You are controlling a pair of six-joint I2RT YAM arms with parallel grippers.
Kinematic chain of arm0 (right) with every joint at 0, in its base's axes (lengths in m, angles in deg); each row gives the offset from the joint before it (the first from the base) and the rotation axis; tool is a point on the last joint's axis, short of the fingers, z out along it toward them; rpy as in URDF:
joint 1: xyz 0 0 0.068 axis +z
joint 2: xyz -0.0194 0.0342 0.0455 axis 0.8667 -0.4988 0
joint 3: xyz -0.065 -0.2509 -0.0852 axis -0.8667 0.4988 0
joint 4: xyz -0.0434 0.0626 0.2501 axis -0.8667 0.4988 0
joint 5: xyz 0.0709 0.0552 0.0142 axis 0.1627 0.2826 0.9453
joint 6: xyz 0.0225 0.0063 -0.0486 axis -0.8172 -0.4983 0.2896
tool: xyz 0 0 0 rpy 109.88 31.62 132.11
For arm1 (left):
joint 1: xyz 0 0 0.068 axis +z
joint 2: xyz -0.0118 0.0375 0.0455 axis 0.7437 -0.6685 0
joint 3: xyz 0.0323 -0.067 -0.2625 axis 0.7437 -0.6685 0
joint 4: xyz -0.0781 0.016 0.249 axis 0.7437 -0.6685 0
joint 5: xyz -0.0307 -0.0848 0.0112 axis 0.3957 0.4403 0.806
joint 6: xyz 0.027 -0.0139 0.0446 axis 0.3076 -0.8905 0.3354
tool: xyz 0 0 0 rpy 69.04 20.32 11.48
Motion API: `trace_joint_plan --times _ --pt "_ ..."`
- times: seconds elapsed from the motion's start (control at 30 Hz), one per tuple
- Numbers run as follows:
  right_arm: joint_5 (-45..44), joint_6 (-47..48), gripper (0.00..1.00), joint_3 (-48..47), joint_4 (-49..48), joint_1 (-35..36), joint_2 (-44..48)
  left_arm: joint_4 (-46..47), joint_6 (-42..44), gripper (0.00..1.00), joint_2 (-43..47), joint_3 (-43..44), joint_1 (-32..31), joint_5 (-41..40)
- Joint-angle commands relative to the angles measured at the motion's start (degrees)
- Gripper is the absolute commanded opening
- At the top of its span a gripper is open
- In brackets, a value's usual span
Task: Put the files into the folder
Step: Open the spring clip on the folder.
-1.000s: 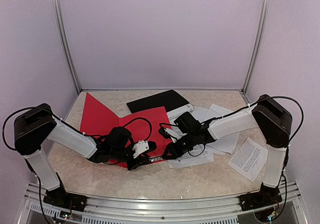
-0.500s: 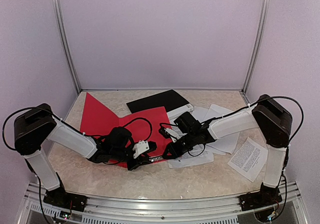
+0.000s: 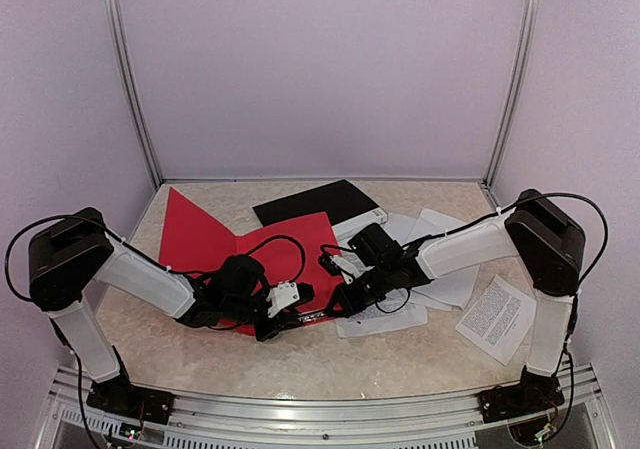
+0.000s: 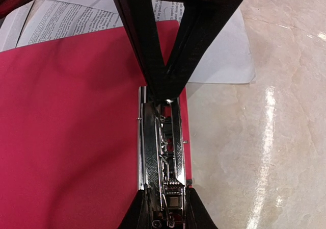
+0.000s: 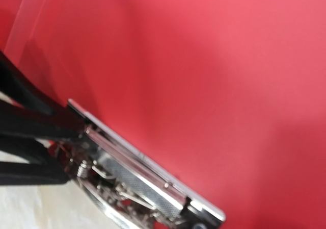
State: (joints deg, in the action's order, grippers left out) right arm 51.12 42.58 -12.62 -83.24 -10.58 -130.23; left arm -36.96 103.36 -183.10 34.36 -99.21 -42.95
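Note:
The red folder (image 3: 205, 237) lies open on the table, its metal clip (image 4: 162, 147) along the near right edge. My left gripper (image 4: 164, 211) is shut on the near end of that clip, one finger on each side. My right gripper (image 3: 347, 291) is shut, its fingertips meeting in a point on the clip's far end (image 4: 164, 94). In the right wrist view I see the folder (image 5: 204, 60) and the clip (image 5: 132, 183), and my own fingers at the left edge. The files (image 3: 440, 269) lie loose to the right of the folder, with one printed sheet (image 3: 495, 319) apart.
A black sheet (image 3: 315, 204) lies behind the folder, with a small white object (image 3: 365, 221) next to it. Printed paper (image 4: 66, 17) and a blank sheet (image 4: 219, 50) lie just beyond the folder's edge. Metal posts frame the back wall.
The right gripper's jaws have closed fully at the clip's far end. The left gripper and the folder have not moved.

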Motion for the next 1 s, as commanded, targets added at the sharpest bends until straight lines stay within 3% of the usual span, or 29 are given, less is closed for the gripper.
trace_joint_plan --times 0.0,0.67,0.97 --pt "-6.8 0.8 0.0 -0.3 4.1 -1.2 -1.4 -4.1 1.3 0.14 -1.7 -0.6 -0.9 2.5" --pt "-10.8 3.2 0.0 -0.5 4.2 -1.6 -7.0 -4.4 0.8 0.14 -0.4 -1.1 -1.4 7.9" --pt "-10.9 3.1 0.0 -1.4 2.8 -1.7 -4.3 -5.6 1.2 0.14 -0.5 -0.5 -1.5 9.0"
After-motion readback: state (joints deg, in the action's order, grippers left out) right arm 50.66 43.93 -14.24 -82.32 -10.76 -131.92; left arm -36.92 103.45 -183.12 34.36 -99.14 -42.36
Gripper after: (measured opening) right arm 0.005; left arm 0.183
